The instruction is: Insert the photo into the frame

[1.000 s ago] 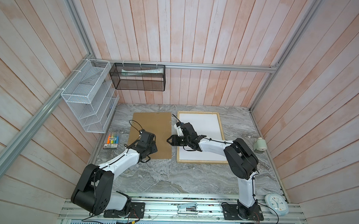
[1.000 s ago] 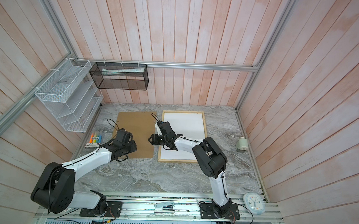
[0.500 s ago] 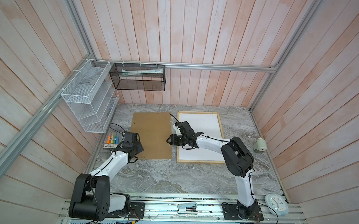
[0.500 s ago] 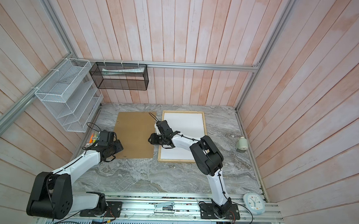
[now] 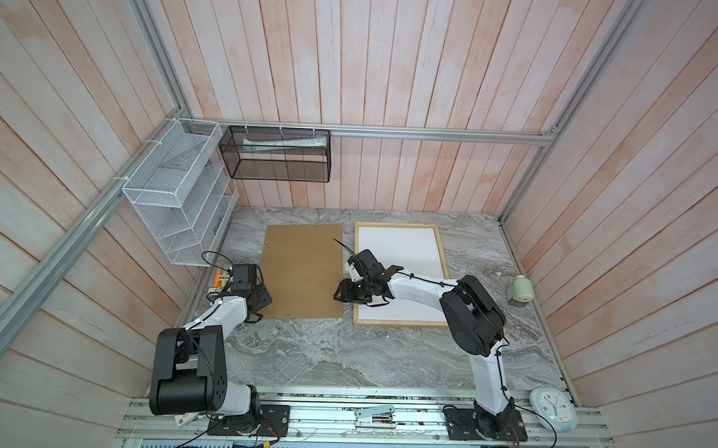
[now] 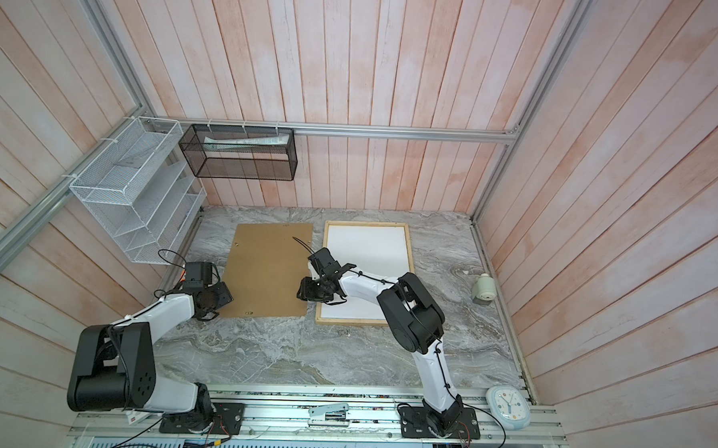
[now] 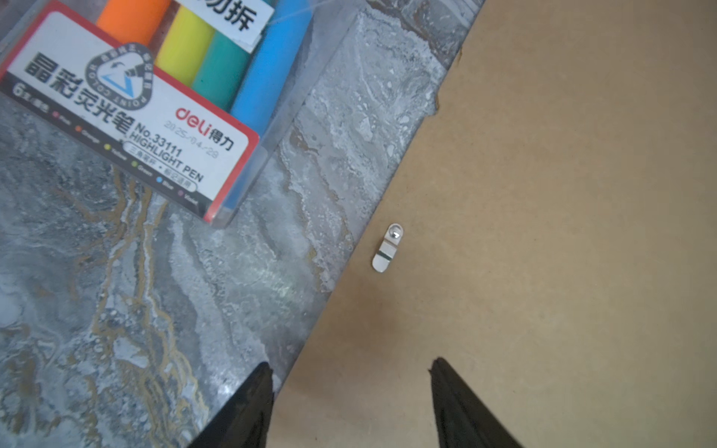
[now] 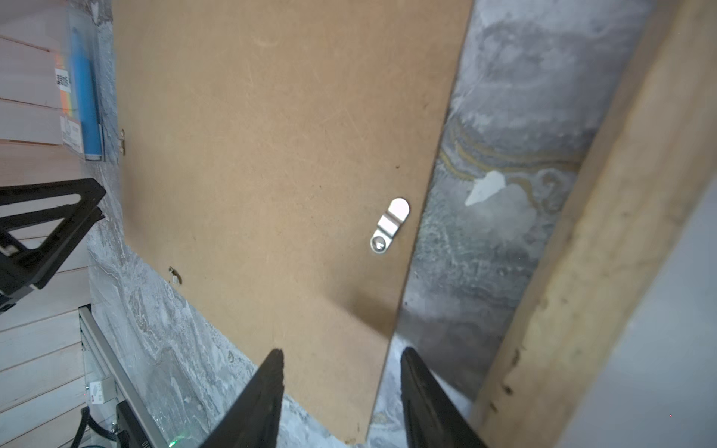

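The frame [image 5: 398, 324] of pale wood lies flat at the back right of the table in both top views [image 6: 353, 322], with a plain white sheet [image 5: 402, 252] inside it. The photo's picture side shows nowhere. To its left lies a brown backing board [image 5: 303, 270] [image 6: 270, 269]. My left gripper [image 5: 261, 303] [image 7: 351, 368] is open and straddles the board's left edge near the front corner. My right gripper [image 5: 344, 293] [image 8: 341, 355] is open and straddles the board's right edge, between board and frame [image 8: 574, 271]. Neither holds anything.
A pack of highlighter pens [image 7: 135, 108] [image 5: 221, 279] lies just left of the board. Small metal clips [image 7: 386, 248] [image 8: 390, 225] sit on the board. A white wire rack [image 5: 175, 192] and a black mesh basket [image 5: 277, 155] hang on the walls. A pale green object [image 5: 520, 292] and a clock [image 5: 553, 408] are at the right.
My left gripper has moved left, from over the board to its left edge, and its jaws have widened. The right gripper has stayed at the board's right edge and opened a little.
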Action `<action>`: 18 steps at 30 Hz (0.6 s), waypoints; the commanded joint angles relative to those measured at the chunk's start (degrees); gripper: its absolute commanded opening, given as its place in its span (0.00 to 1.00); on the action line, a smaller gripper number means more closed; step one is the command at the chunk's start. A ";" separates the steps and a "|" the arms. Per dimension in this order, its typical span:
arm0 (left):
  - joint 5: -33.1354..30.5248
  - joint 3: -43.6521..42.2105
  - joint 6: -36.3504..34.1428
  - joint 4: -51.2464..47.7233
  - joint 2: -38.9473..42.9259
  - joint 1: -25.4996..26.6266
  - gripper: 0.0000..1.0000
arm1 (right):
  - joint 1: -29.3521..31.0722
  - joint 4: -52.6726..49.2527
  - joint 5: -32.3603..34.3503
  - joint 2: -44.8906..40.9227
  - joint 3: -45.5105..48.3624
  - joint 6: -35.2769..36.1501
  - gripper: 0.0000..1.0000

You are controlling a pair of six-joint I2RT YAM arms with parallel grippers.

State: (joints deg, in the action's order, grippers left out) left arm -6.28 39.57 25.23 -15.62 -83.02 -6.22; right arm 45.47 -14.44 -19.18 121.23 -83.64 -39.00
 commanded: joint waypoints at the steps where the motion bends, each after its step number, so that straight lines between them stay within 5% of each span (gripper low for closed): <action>1: -1.45 2.35 -2.11 1.23 -1.61 -0.27 0.66 | 0.23 -4.07 0.55 0.51 -1.53 -0.28 0.50; 18: 3.35 3.98 -3.92 2.66 -6.49 -0.53 0.66 | 0.34 -7.10 0.41 4.05 -6.19 0.07 0.49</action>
State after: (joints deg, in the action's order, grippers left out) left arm -4.64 41.91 22.22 -13.89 -88.64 -6.44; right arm 45.52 -19.57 -18.96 123.46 -88.12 -39.00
